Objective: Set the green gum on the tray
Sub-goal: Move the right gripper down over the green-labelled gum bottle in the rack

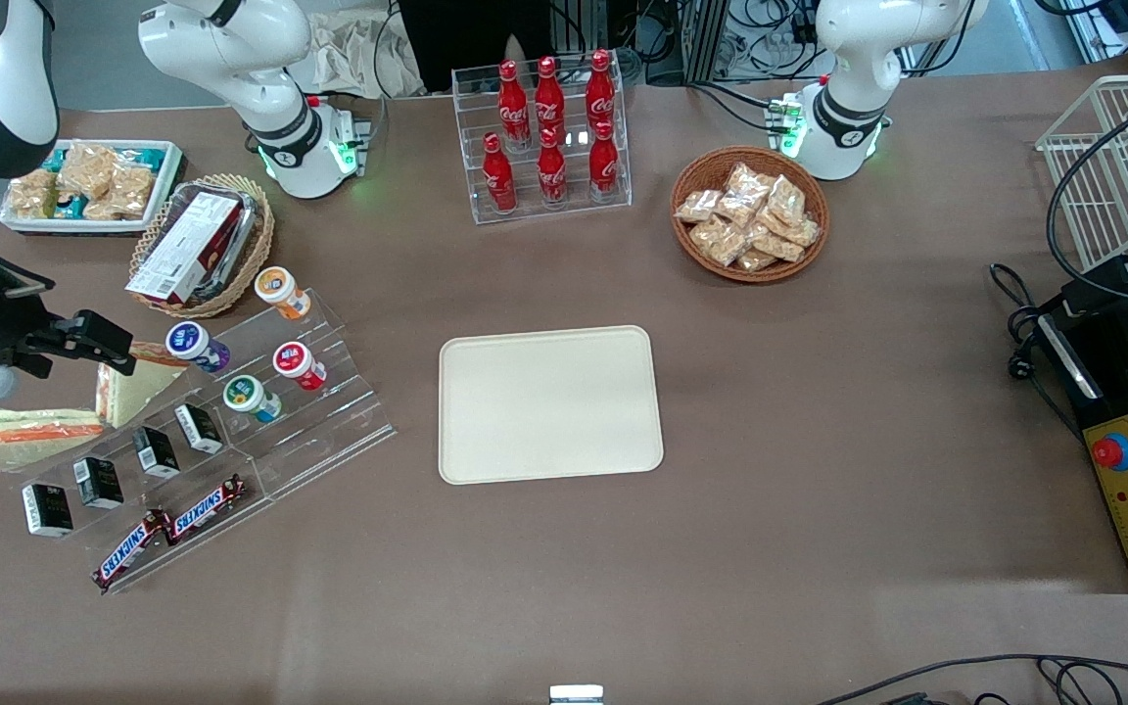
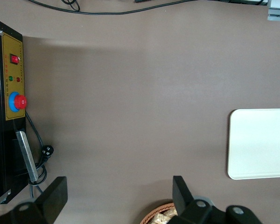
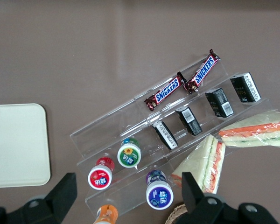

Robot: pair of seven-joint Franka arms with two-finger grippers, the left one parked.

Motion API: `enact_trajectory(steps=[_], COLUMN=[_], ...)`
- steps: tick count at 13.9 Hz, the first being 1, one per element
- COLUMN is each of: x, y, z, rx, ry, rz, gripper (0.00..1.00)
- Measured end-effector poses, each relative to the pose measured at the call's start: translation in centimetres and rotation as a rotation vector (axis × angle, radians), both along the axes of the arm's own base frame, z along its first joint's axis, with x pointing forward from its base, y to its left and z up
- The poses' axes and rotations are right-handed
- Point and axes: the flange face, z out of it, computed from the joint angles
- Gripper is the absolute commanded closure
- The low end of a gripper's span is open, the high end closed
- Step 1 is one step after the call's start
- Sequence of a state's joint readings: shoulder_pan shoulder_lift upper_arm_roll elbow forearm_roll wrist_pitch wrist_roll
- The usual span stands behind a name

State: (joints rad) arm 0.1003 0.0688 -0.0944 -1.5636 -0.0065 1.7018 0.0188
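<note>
Front view: end effector (image 1: pixel 99 343) raised above the working arm's end of the bench (image 1: pixel 819 490), fingers spread wide, nothing between them, poised over a wrapped sandwich (image 1: pixel 133 384). Green gum (image 1: pixel 251 398) upright on the clear stepped rack (image 1: pixel 329 431), near the end effector, apart from it, beside the red-lidded bottle (image 1: pixel 299 365) and nearer the front camera than the purple-lidded bottle (image 1: pixel 195 346). Tray (image 1: pixel 549 403) flat on the bench, well apart from the end effector, toward the parked arm's end, bare. Snickers bars (image 1: pixel 172 529) on the rack's lowest step.

brown tabletop (image 1: pixel 819 411), white wire rack (image 1: pixel 1122 157), tangled black cables (image 1: pixel 770 39)
</note>
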Motion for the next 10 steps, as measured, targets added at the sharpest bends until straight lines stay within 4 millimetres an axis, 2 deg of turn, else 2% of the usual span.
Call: enact_trajectory(steps=[5, 10], x=[0.0, -0.1], y=[0.0, 0.0], z=[-0.4, -2.6], rx=[-0.001, -0.002], ry=[0.012, 0.064], rz=[0.003, 0.008], gripper=[0.00, 0.00])
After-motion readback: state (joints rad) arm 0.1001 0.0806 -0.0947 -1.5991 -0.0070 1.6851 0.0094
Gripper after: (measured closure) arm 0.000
